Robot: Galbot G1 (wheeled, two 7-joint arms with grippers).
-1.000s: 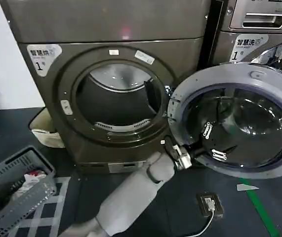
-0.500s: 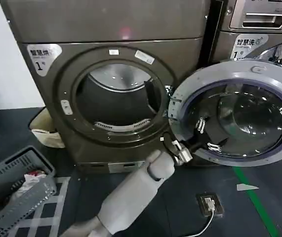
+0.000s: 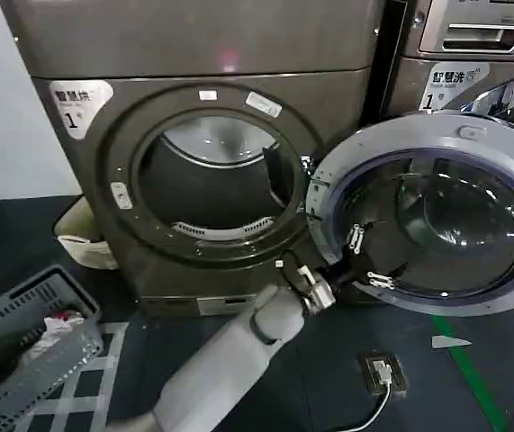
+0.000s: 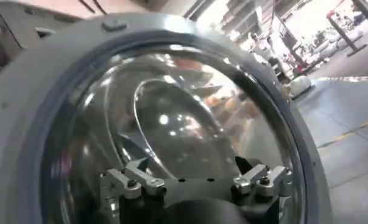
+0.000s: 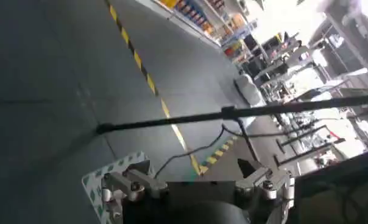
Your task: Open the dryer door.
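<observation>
The dark dryer (image 3: 193, 54) has its round drum opening (image 3: 211, 180) uncovered. Its dryer door (image 3: 392, 135), a grey ring round a glass bowl, hangs swung out to the right on its hinge, inner side facing me. My left gripper (image 3: 365, 259) is open, just in front of the lower left part of the door's glass, holding nothing. From the left wrist, the gripper (image 4: 193, 170) points at the glass bowl (image 4: 172, 122) with both fingers spread. My right gripper (image 5: 193, 170) is open and empty over bare floor.
A grey laundry basket (image 3: 31, 351) with clothes sits at the lower left. A cream bag (image 3: 81, 238) leans beside the dryer. A second machine (image 3: 473, 54) stands behind the open door. A small box with a cable (image 3: 383, 371) and a green floor line (image 3: 473, 369) lie below the door.
My left arm has drawn back to the left and slightly down, staying open. The door has shifted a little and remains wide open.
</observation>
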